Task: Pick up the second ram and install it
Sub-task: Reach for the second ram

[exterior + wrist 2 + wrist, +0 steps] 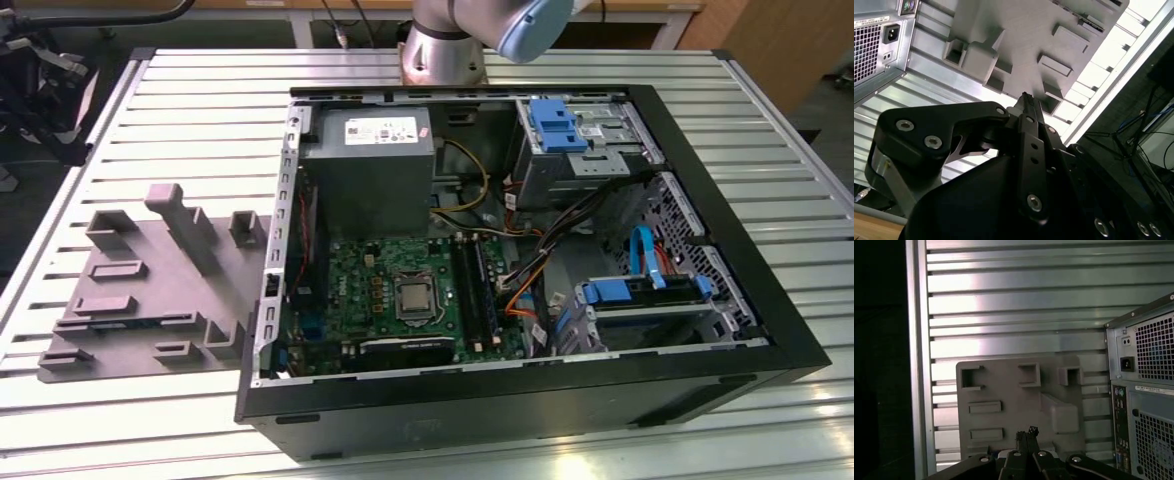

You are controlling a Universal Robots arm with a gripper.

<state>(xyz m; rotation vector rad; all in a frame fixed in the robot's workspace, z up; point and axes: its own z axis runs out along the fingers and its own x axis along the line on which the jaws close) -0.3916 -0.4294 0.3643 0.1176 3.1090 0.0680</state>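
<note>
While the gripper (1024, 97) hangs pressed shut, seemingly empty, over the grey tray (134, 300) at the exterior view's left, the pickup looks not yet made. I cannot pick out the second ram there. Rightward on the counter (200, 90), the open computer case (747, 370) carries a white label (384, 130), unreadable.

The hand (1026, 432) hides part of the grey tray's (1004, 405) edge.
</note>
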